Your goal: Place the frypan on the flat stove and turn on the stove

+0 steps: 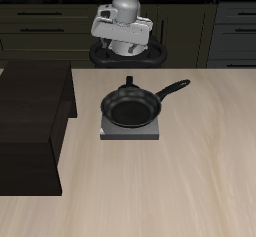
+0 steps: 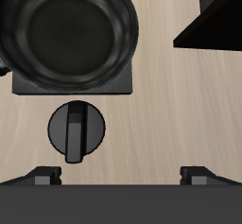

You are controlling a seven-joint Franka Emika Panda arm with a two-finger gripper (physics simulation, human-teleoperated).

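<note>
The black frypan sits on the flat stove, covering its burner, with the long handle pointing away toward the back. In the wrist view the frypan hides most of the grey stove plate, and the round black knob lies just beyond the plate's edge. My gripper hangs above the back side of the stove, over the knob. Its fingertips stand wide apart, so the gripper is open and holds nothing.
A large dark cabinet block stands on the table beside the stove, and a corner of this block shows in the wrist view. Dark drawer fronts line the wall behind the table.
</note>
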